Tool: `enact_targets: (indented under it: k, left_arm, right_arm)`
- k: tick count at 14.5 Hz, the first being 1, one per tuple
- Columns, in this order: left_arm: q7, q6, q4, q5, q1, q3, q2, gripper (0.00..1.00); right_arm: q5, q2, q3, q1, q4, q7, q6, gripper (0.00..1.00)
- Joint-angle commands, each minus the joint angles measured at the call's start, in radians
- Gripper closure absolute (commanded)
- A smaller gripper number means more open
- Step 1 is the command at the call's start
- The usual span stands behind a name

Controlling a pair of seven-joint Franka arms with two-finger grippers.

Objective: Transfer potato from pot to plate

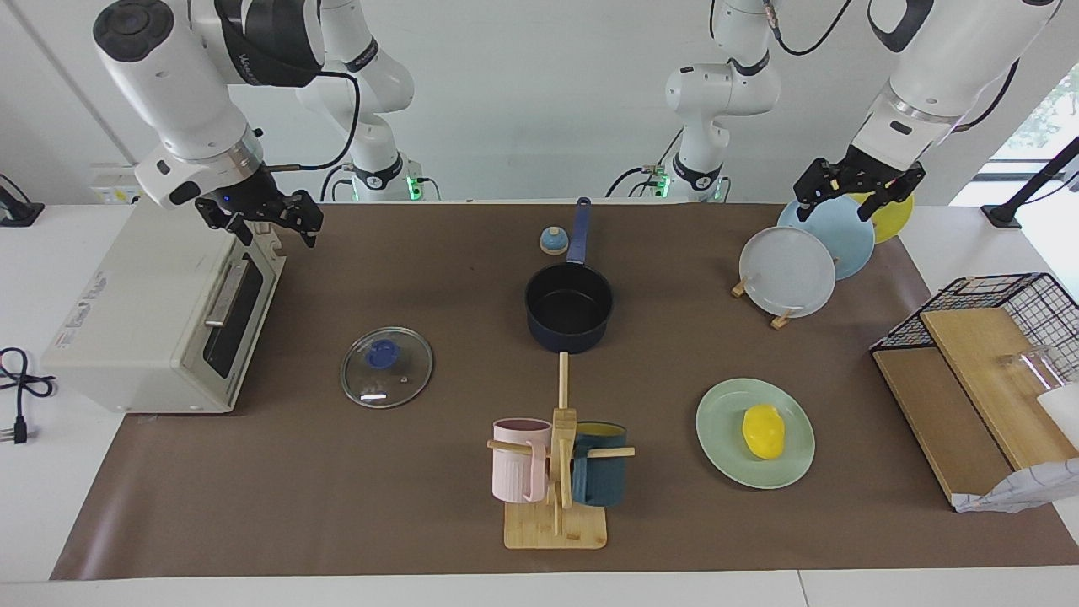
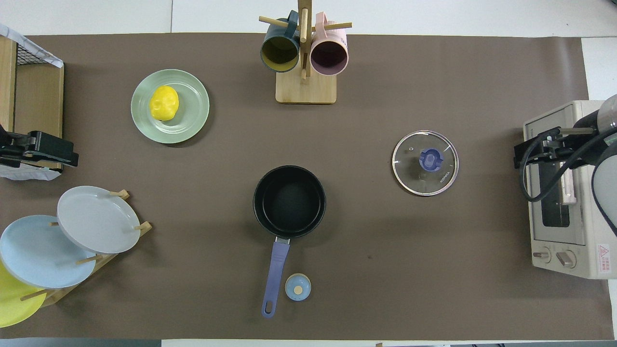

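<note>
The yellow potato lies on the mint-green plate toward the left arm's end of the table. The navy pot stands mid-table with nothing inside, its handle pointing toward the robots. My left gripper hangs open and holds nothing, up in the air near the plate rack. My right gripper waits open over the toaster oven, also holding nothing.
A glass lid lies beside the pot toward the toaster oven. A mug tree stands farther out than the pot. Grey-white, light blue and yellow plates lean in a rack. A wire basket and a small blue knob are also here.
</note>
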Motion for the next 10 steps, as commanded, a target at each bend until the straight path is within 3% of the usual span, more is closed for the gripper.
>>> enact_targets:
  k: [1, 10]
  left_arm:
    - [0.002, -0.006, -0.001, 0.015, 0.005, -0.003, -0.009, 0.0]
    - [0.014, 0.003, -0.002, 0.014, 0.022, -0.008, -0.02, 0.0]
  right_arm:
    - [0.011, -0.017, 0.007, -0.016, -0.013, -0.009, 0.019, 0.0]
    - [0.011, -0.017, 0.007, -0.016, -0.015, -0.009, 0.019, 0.0]
